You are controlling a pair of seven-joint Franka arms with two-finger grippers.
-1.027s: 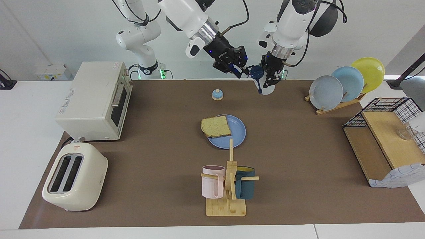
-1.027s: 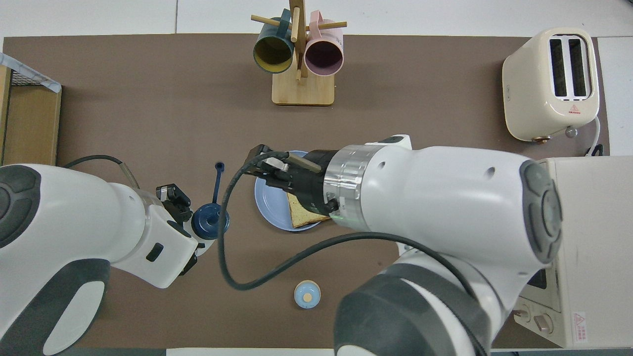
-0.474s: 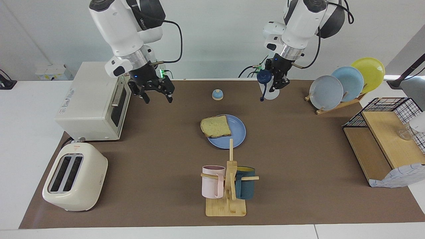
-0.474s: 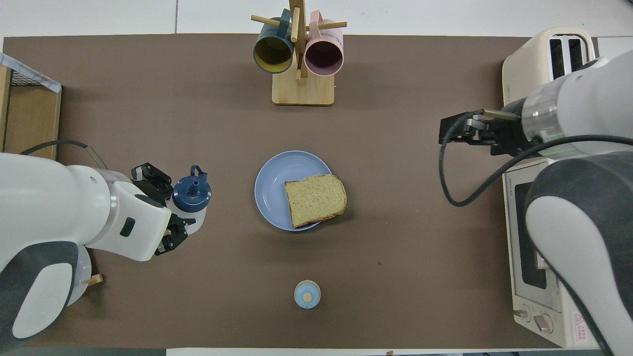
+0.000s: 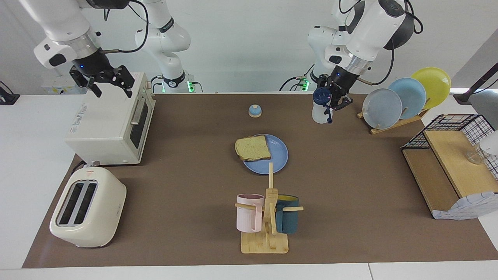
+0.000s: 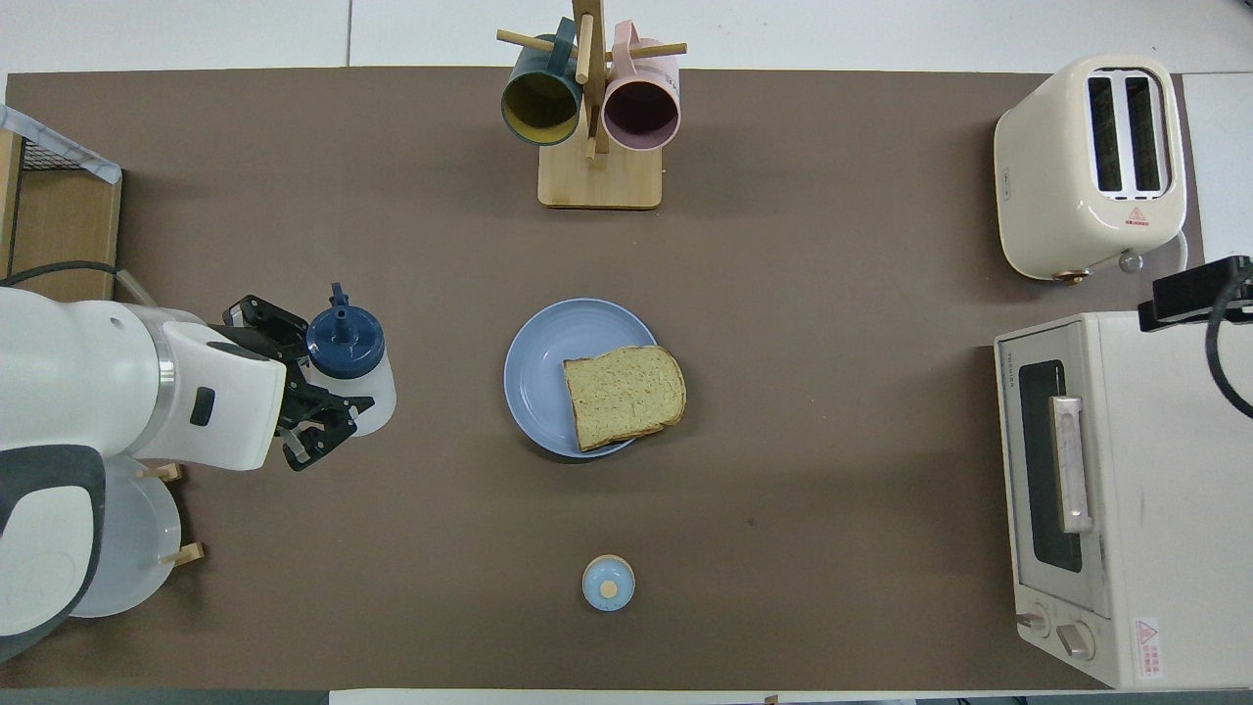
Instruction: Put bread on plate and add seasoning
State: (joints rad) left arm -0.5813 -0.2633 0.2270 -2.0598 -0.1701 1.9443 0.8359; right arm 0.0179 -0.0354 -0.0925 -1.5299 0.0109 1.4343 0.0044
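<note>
bottle: the seasoning [image 5: 321,107] is a small whitish translucent plastic bottle with a dark blue looped cap, pinched in the left tool [image 5: 334,102], near the upright plates at the left arm's end of the bench [image 5: 350,175].
handling: likely light; the thin plastic wall probably gives under a squeeze and may be slick, so a firm hold on the body below the cap looks best, which is about where the tool grips it.
axis: the long axis runs base to cap, close to upright with the cap on top; the cap's spout points up and away from the robots in the overhead view.
bread: a square slice of toast [image 5: 253,148], light and crumbly, lying flat on the plate [image 5: 277,157] with its edge toward the right arm's end overhanging the rim.
plate: flat at mid-bench, farther from the robots than the small bell [image 5: 255,111].
right tool [image 5: 111,84]: fingers spread, holding nothing, up over the toaster oven [image 5: 105,120], still moving away toward the right arm's end.
judgement: bread step done; seasoning not yet over the slice.
</note>
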